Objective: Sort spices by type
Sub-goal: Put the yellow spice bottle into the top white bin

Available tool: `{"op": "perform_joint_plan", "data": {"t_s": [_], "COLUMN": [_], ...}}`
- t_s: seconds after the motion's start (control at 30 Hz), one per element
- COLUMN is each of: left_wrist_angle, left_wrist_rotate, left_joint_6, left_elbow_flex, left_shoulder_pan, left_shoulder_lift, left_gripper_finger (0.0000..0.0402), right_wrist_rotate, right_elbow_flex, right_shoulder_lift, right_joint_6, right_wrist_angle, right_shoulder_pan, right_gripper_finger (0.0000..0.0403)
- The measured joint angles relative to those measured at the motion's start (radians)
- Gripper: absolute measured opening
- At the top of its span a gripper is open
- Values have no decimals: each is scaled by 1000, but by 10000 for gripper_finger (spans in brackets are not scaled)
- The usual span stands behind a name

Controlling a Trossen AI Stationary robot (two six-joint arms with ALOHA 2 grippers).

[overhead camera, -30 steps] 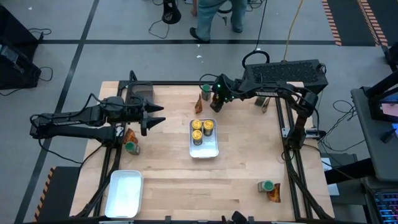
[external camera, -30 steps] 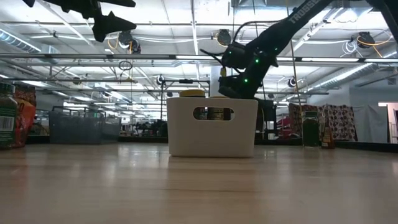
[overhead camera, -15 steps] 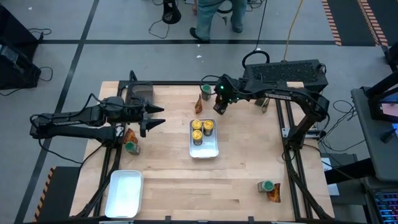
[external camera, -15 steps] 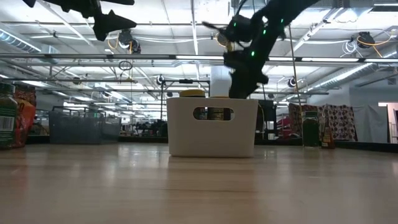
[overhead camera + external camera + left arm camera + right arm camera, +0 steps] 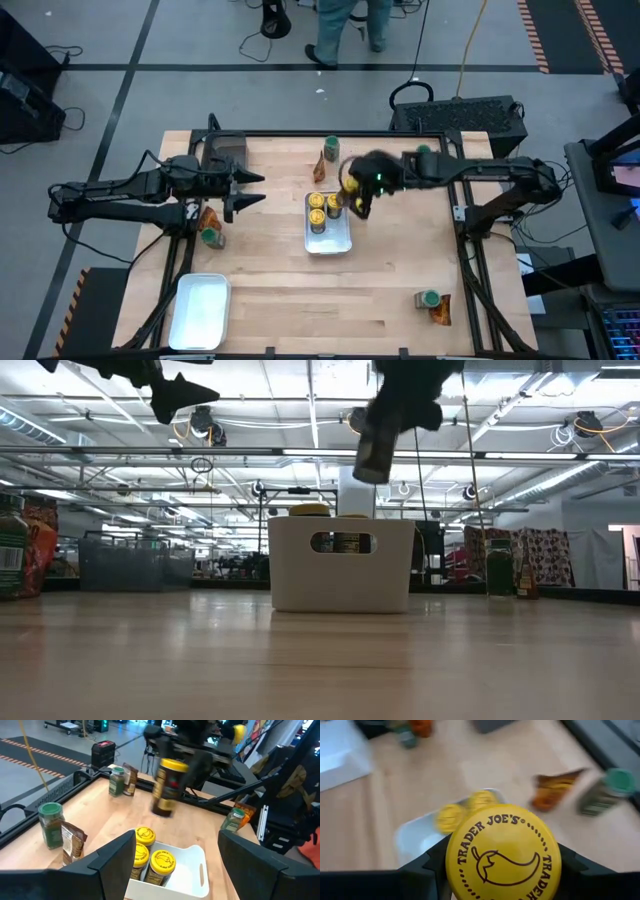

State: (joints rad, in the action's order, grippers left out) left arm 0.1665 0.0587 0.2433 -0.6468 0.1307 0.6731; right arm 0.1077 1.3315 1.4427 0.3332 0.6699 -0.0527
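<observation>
My right gripper [image 5: 356,200] is shut on a yellow-lidded spice jar [image 5: 167,786], which hangs above the white tray [image 5: 338,241] in the middle of the table. Three more yellow-lidded jars [image 5: 317,208] stand upright in that tray. Green-lidded jars with orange-brown packets stand at the far edge [image 5: 331,146], at the left [image 5: 212,237] and at the near right [image 5: 428,299]. My left gripper [image 5: 254,190] hangs open and high, left of the tray, with nothing between its fingers. My right gripper pinches the jar's upper part, just under the yellow lid [image 5: 502,852], between its two fingers [image 5: 427,867], one on each side. The fingers slant down from the table's right. The jar hangs tilted below them [image 5: 374,448], lifted clear above the tray.
A second white tray [image 5: 200,311] lies at the near left corner. A dark bin [image 5: 224,150] stands at the far left. A person stands on the floor beyond the far edge. Bare wood lies between the middle tray and the near edge.
My right gripper has risen from near the far edge and swung toward the near edge, ending over the middle tray. It carries the yellow-lidded jar, now lifted well clear of the table. My left arm has stayed in place.
</observation>
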Motion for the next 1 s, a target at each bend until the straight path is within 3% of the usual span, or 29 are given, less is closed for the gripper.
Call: {"op": "perform_joint_plan", "data": {"t_s": [0.43,0.67,1.0], "left_wrist_angle": [1,1,1], "left_wrist_rotate": [97,156,200], "left_joint_6": [-66,-76,-74], "left_elbow_flex": [0,0,0], "left_shoulder_pan": [0,0,0], "left_shoulder_lift": [0,0,0], "left_gripper_finger": [286,286,286], "right_wrist_rotate": [218,342,369], "right_elbow_flex": [0,0,-1], "right_shoulder_lift": [115,208,335], "right_joint_6": [281,407,467], "right_wrist_angle": [-86,-92,-91], "right_shoulder_pan": [270,297,290], "right_gripper_finger": [200,200,201]}}
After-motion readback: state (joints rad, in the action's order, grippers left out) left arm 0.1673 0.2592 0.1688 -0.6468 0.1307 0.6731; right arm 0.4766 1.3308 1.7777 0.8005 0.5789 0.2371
